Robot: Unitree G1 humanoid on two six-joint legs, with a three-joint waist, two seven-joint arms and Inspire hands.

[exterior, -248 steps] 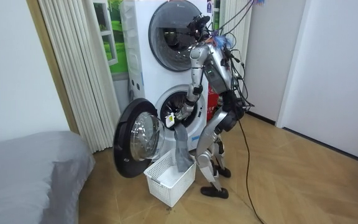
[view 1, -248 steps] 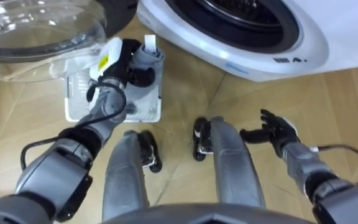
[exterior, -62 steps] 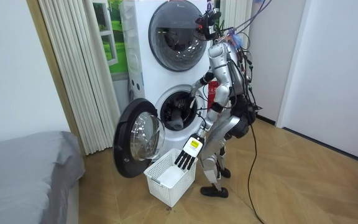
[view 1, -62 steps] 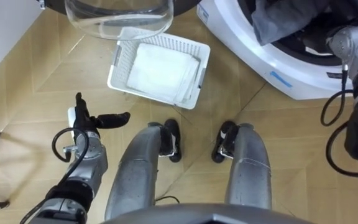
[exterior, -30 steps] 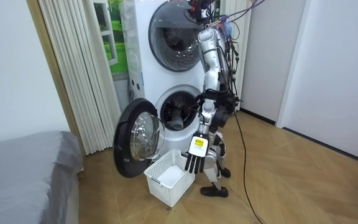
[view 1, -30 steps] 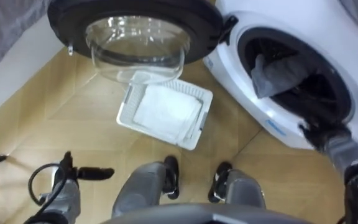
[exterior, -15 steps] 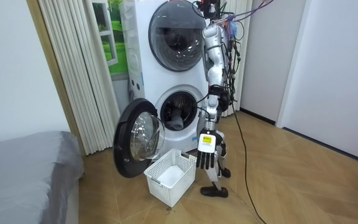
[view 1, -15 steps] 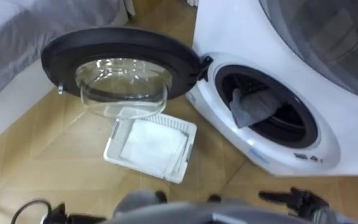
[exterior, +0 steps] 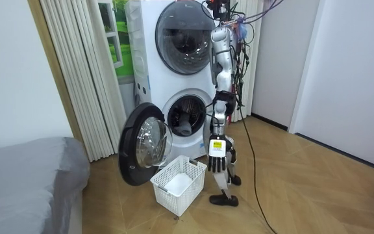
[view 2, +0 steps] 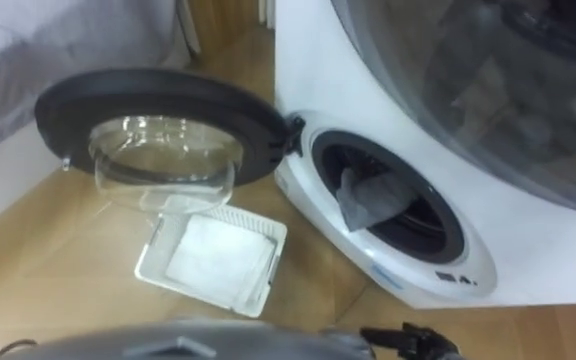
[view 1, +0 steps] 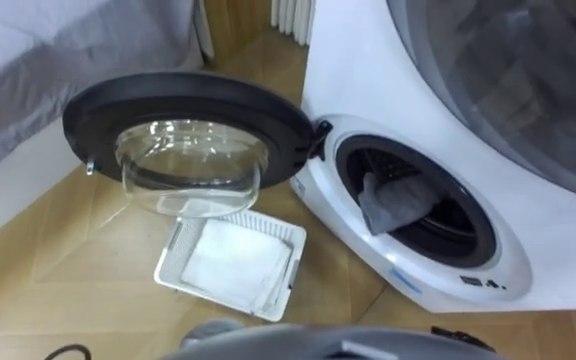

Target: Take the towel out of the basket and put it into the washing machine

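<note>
Grey towel lies bunched in the drum mouth of the washing machine. The door is swung open to the left. Left hand hangs at the robot's side, fingers straight, empty. Right hand at near edge, fingers apart, empty.

The washing machine has a smooth, glossy white casing that looks like painted metal. Its open door is a matt black plastic ring round a clear, shiny glass bowl. In the machine's drum mouth lies the towel, soft grey matt cloth in folds. Before the machine stands a laundry basket of white latticed plastic, with white cloth inside. The floor under the machine is smooth wood parquet with a faint sheen.
</note>
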